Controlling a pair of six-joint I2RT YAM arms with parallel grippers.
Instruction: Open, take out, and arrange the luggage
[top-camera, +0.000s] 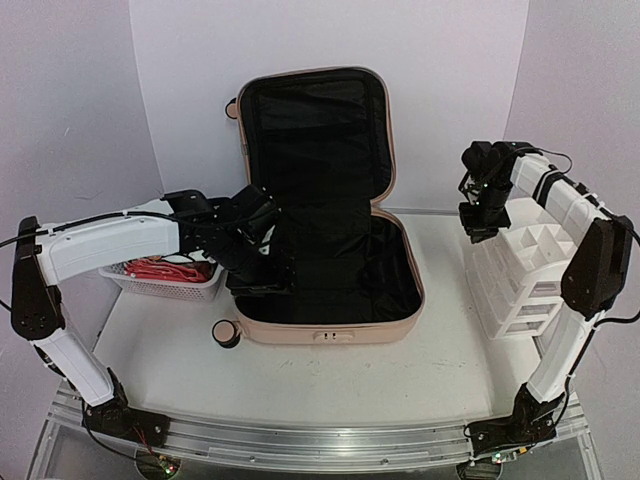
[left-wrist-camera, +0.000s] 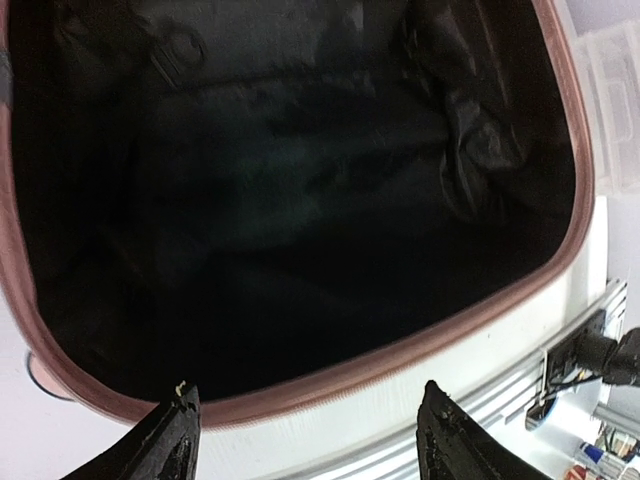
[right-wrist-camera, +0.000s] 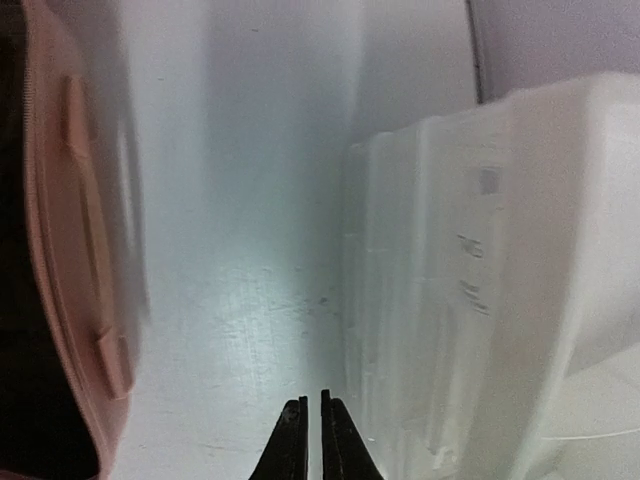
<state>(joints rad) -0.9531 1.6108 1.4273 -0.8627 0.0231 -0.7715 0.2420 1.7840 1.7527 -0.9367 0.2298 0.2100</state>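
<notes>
The peach-pink luggage lies open mid-table, its lid standing upright at the back and its black lining showing. My left gripper hangs over the left part of the open base. In the left wrist view it is open wide and empty, above the dark lining and the pink rim. I see nothing distinct inside. My right gripper hovers between the luggage and the drawer organizer. In the right wrist view it is shut and empty above the table, with the luggage's pink shell at the left.
A white mesh basket holding red items stands left of the luggage, under my left arm. A white drawer organizer stands at the right, close beside my right gripper in the right wrist view. A caster wheel sticks out at the luggage's front left.
</notes>
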